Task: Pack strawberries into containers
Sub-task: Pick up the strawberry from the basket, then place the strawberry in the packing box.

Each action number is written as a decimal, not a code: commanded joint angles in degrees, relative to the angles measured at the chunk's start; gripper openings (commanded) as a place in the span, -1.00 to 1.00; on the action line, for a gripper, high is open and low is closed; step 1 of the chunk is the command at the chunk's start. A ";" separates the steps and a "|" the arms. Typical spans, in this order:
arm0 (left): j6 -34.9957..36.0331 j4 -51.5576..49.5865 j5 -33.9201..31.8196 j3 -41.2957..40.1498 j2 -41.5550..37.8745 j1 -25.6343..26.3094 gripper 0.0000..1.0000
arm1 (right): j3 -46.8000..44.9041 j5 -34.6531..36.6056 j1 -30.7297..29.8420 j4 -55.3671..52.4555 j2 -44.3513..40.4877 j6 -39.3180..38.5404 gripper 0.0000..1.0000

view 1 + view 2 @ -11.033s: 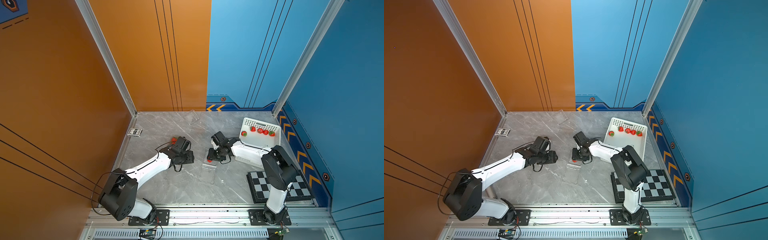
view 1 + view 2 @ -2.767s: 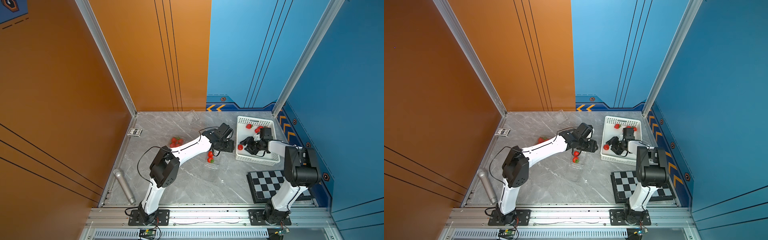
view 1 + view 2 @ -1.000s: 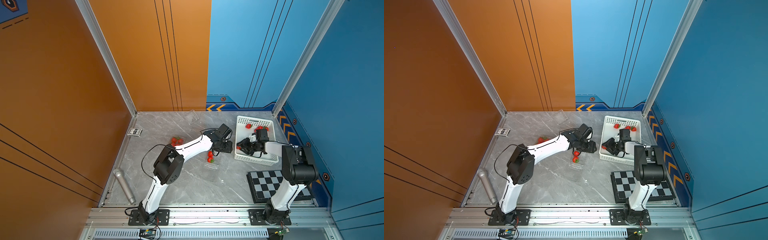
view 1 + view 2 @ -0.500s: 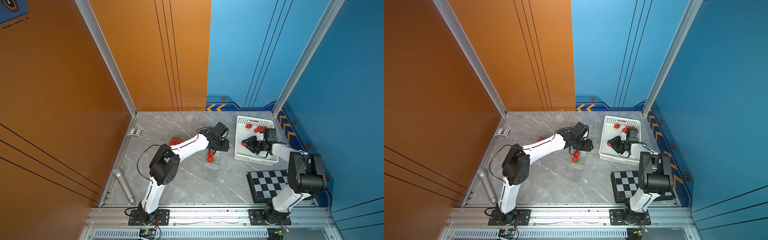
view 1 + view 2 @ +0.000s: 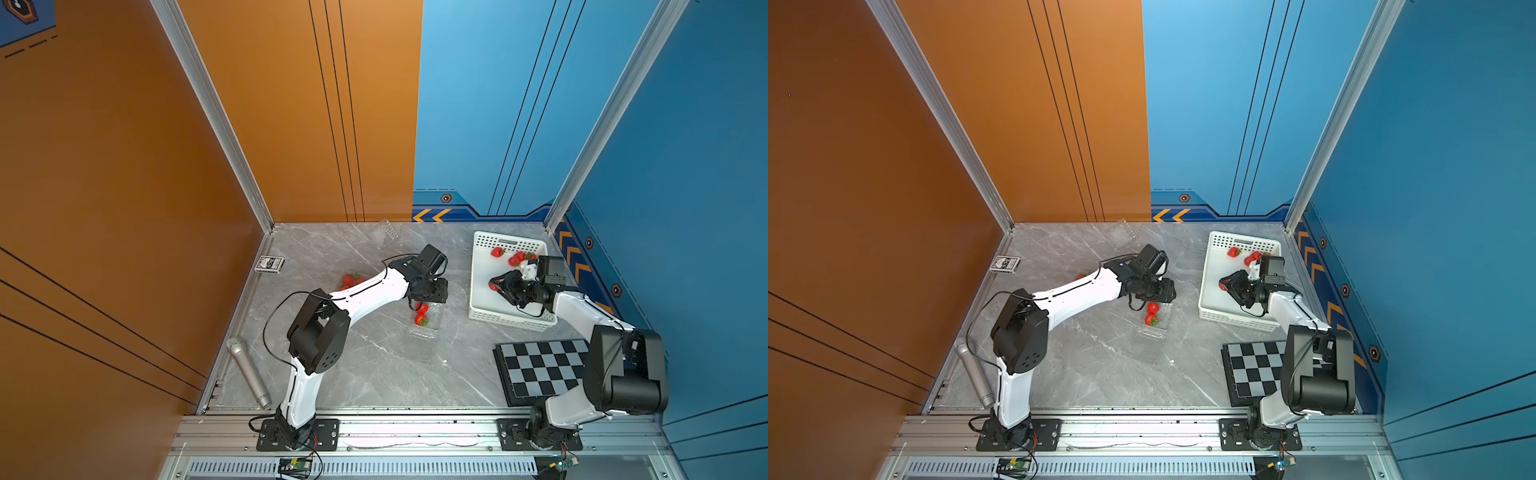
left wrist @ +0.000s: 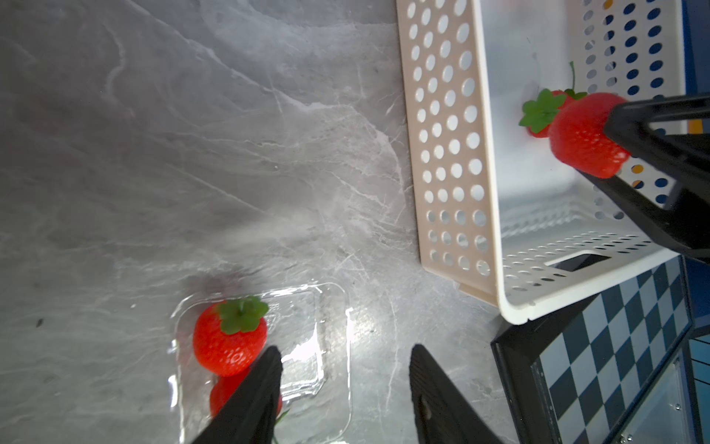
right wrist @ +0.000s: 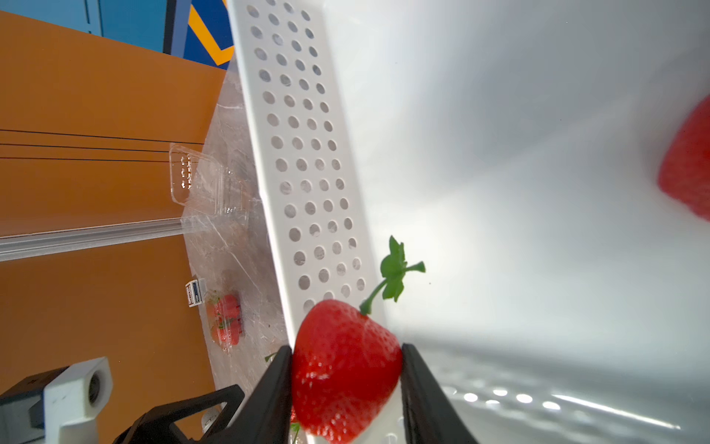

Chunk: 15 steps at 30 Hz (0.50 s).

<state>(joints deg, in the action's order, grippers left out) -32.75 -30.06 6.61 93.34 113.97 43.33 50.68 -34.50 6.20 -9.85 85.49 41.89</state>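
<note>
Inside the white perforated plastic basket (image 5: 512,322), right gripper (image 7: 345,347): pinches a bright red strawberry with a green leafy cap (image 5: 493,286) between both fingers, same clamp as half a second ago, now deeper in the basket than a few seconds back, when at its left rim. At the basket's far end: a few more loose red strawberries (image 5: 515,259). Beside the basket, over the grey marble tabletop (image 5: 374,374), left gripper (image 6: 345,349): hangs with jaws spread and empty over the open transparent plastic clamshell container (image 6: 330,307), shifted a few centimetres to the left in the last half second. In that container's tray: two red strawberries (image 5: 1152,308), one right beside the other. Partly hidden behind the left arm: a second clear clamshell container holding red strawberries (image 5: 351,279). By the back wall: a third clear clamshell container (image 5: 386,233). Eleven seconds ago: both grippers mid-table, near the open one.
</note>
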 commanded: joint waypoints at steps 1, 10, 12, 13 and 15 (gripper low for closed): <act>1.00 -0.76 -2.86 -3.10 -4.95 -2.13 0.12 | 1.45 0.20 -2.86 -5.39 -3.84 -1.47 -0.54; -0.42 1.58 -5.13 -16.78 -16.71 -7.58 0.13 | 4.59 7.85 -19.06 -11.71 -8.25 -2.03 -0.52; -1.00 2.63 -5.08 -19.94 -18.95 -8.70 0.14 | 5.29 10.76 -23.05 -12.84 -7.51 -2.37 -0.52; -1.10 2.85 -5.12 -21.09 -19.82 -9.00 0.14 | 5.47 11.82 -24.76 -13.36 -7.01 -2.51 -0.52; -1.35 3.08 -5.29 -22.96 -21.31 -9.48 0.14 | 5.83 14.50 -28.20 -14.03 -5.63 -3.09 -0.52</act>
<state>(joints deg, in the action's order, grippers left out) -33.34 -28.05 2.87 72.73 94.83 34.41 54.98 -26.15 -18.90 -19.64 78.28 40.66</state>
